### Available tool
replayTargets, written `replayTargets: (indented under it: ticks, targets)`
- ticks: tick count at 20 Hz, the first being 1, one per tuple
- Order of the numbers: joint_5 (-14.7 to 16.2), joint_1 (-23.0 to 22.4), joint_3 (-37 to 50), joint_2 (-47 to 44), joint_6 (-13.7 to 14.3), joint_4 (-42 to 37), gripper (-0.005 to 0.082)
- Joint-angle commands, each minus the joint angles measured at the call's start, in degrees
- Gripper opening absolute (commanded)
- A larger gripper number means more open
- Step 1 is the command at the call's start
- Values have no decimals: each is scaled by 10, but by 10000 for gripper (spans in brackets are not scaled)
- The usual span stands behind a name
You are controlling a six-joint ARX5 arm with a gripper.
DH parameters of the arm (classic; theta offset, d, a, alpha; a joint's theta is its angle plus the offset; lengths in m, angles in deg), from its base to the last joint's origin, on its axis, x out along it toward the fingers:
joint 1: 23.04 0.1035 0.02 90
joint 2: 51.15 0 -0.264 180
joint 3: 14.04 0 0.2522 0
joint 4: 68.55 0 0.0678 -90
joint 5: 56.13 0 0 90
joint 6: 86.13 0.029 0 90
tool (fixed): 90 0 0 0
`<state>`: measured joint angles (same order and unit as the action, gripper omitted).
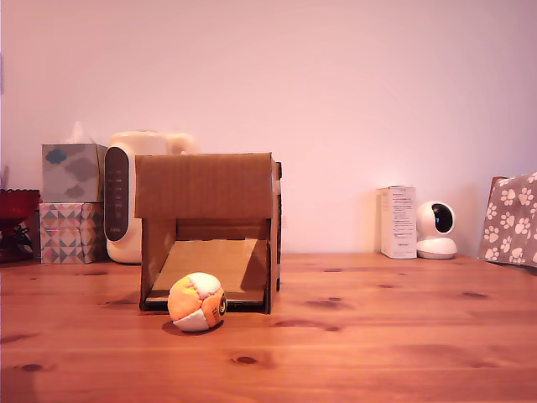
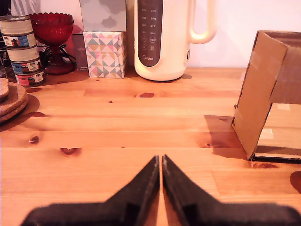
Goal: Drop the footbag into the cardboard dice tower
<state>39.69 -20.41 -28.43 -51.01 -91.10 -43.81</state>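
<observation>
The footbag [image 1: 196, 302] rests on the worktop [image 1: 377, 336] just before the cardboard dice tower [image 1: 207, 228], touching or nearly touching its open front; the pincer [image 2: 161, 162] is closed and empty, low over bare wood, probably because no grasp has started.

- Only the gripper [image 2: 161, 160] shows, and only in the wrist view; the exterior view shows no part of the arm.
- Its two fingers [image 2: 141, 186] are black and matte, with a slightly rough, grainy surface.
- Each finger is a wedge: broad at the base and tapering to a narrow tip.
- The base is a dark, blurred band without readable markings, screws or cables.
</observation>
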Motion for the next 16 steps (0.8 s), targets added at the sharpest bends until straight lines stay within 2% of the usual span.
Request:
replayTargets:
  ticks: [1,8,10,11,12,16]
  targets:
    - [-1,-1,9,5,5,10,-24]
    - [0,-1,9,5,4,10,-24]
    - [14,-1,7,5,-2,-9,-24]
    - [26,-1,2,5,-13,-19,-24]
    - [42,-1,-9,5,-18,-21,-24]
    - [75,-4,-65,-6,-38,-18,-24]
